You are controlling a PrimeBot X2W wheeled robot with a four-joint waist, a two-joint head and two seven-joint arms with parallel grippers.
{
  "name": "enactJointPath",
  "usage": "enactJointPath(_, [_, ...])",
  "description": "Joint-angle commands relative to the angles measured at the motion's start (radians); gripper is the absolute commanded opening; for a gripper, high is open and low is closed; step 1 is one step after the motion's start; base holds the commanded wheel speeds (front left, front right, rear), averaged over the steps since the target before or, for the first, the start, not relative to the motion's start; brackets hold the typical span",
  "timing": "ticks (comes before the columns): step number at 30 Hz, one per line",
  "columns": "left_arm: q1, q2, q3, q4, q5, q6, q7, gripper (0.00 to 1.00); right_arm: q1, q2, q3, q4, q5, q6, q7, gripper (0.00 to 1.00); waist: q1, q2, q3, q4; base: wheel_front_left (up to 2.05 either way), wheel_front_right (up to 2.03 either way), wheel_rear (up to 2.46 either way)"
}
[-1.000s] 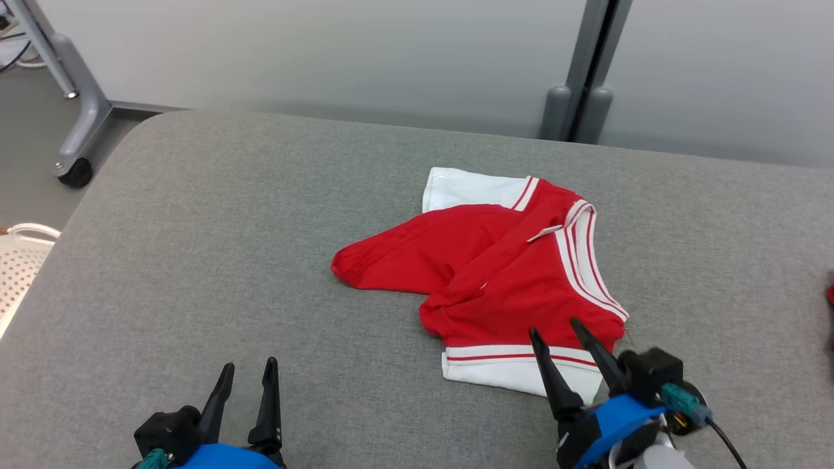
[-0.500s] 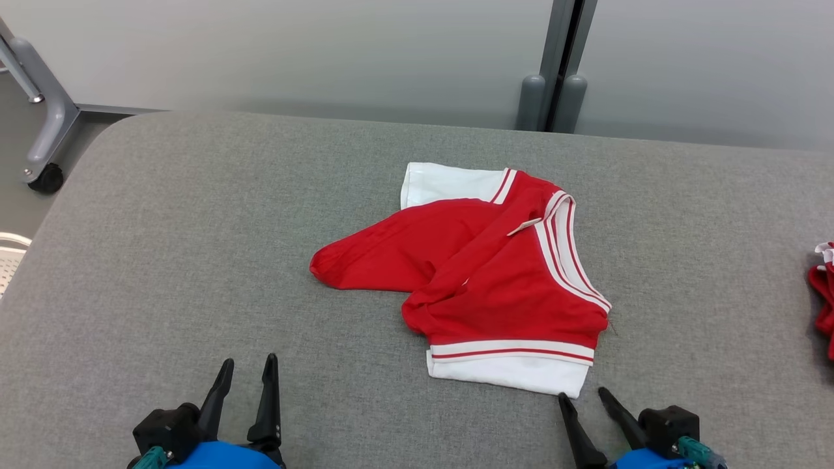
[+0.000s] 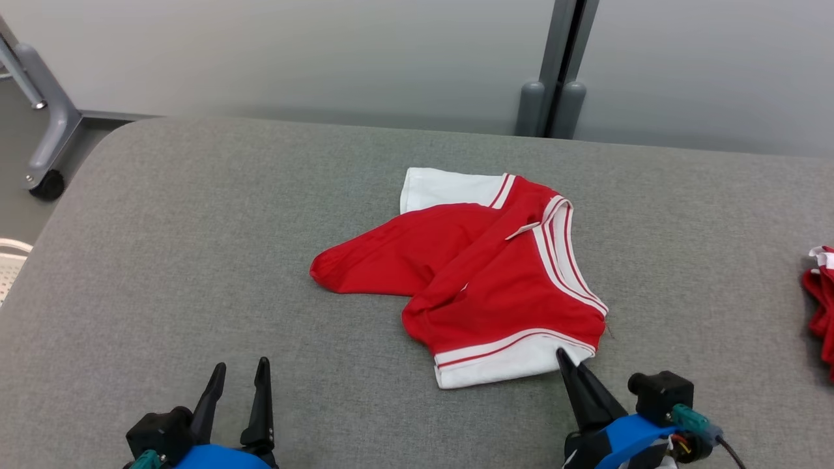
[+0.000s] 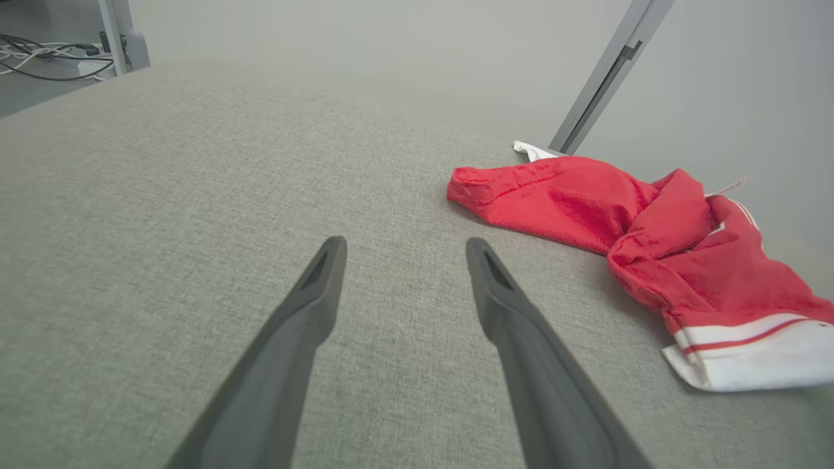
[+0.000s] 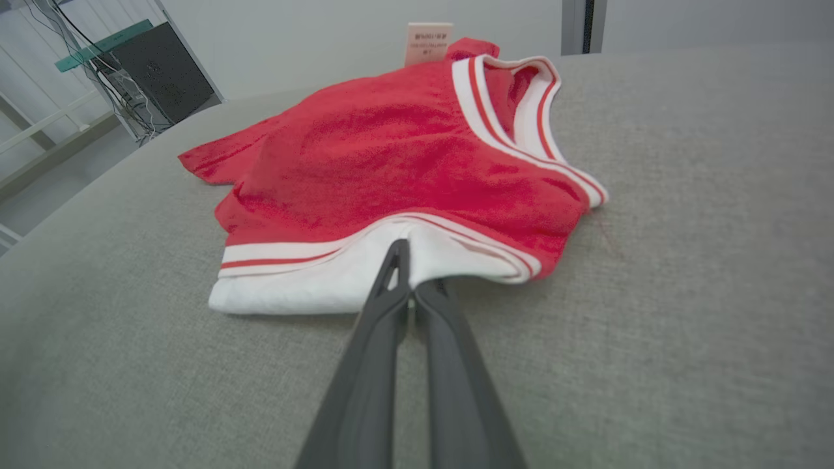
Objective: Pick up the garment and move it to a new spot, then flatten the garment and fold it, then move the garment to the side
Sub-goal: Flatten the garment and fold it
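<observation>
Nearest the robot, the left gripper (image 3: 242, 363) hovers low over the grey padded tabletop (image 3: 195, 228), its 2 dark fingers spread apart with nothing between them, well clear of the cloth. Over on the right, the right gripper (image 5: 402, 260) has its 2 fingers pressed together, pinching the white band at the near edge of the red shirt (image 3: 502, 286). The band bunches and rises slightly where the tips bite into it.

The shirt itself lies crumpled around the middle of the table. A red lobe sticks out toward the robot's left, a white collar with 2 red stripes runs along its right side, and a second white band peeks out at the far edge. A small pale label (image 3: 523, 230) stands up near the collar.

At the table's right edge sits another red-and-white garment (image 3: 821, 293), well apart from the shirt. Beyond the table, a grey post (image 3: 554, 98) stands against the pale wall, and at the far left a caster wheel (image 3: 45, 184) rests on the floor.
</observation>
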Motion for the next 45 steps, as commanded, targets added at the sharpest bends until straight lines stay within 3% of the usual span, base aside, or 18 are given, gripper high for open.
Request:
enactJointPath(1, [0.009, -0.008, 0.008, -0.001, 0.009, 0.001, -0.002, 1.0, -0.005, -0.005, -0.01, -0.038, 0.011, 0.0, -0.001, 0.0, -0.0001, -0.0001, -0.022, -0.023, 0.0, 0.0, 0.0])
enactJointPath(6, [0.029, -0.031, 0.015, -0.004, 0.027, 0.001, -0.002, 1.0, -0.06, -0.006, -0.074, -0.209, 0.027, 0.0, -0.002, 0.0, -0.0001, -0.0001, -0.066, -0.075, 0.0, 0.0, 0.0])
enactJointPath(14, [0.046, -0.067, 0.01, 0.007, 0.054, 0.001, -0.002, 1.0, -0.307, -0.004, -0.195, -0.367, -0.113, 0.0, -0.002, 0.0, -0.0001, -0.0001, -0.107, -0.116, 0.0, 0.0, 0.0])
enactJointPath(21, [0.027, -0.081, -0.018, 0.015, 0.057, 0.001, -0.002, 1.0, -0.541, -0.004, -0.162, -0.277, -0.192, 0.0, -0.002, 0.0, -0.0001, -0.0001, -0.116, -0.076, 0.0, 0.0, 0.0])
enactJointPath(27, [0.001, -0.087, -0.057, 0.027, 0.049, 0.001, -0.002, 1.0, -0.724, -0.004, -0.075, -0.133, -0.177, 0.0, -0.002, 0.0, -0.0001, -0.0001, -0.1, 0.025, 0.0, 0.0, 0.0])
enactJointPath(33, [0.0, -0.085, -0.061, 0.045, 0.036, 0.001, -0.002, 1.0, -0.875, -0.006, -0.047, -0.093, -0.181, 0.0, -0.002, 0.0, -0.0001, -0.0001, -0.088, 0.101, 0.0, 0.0, 0.0])
enactJointPath(40, [0.018, -0.081, -0.026, 0.039, 0.04, 0.001, -0.002, 1.0, -0.779, -0.006, -0.113, -0.075, -0.202, 0.0, -0.001, 0.0, -0.0001, -0.0001, -0.086, 0.077, 0.0, 0.0, 0.0])
enactJointPath(45, [0.006, -0.073, -0.025, 0.026, 0.035, 0.001, -0.003, 1.0, -0.574, -0.013, -0.266, -0.07, -0.279, 0.0, -0.002, 0.0, -0.0001, -0.0001, -0.057, 0.025, 0.0, 0.0, 0.0])
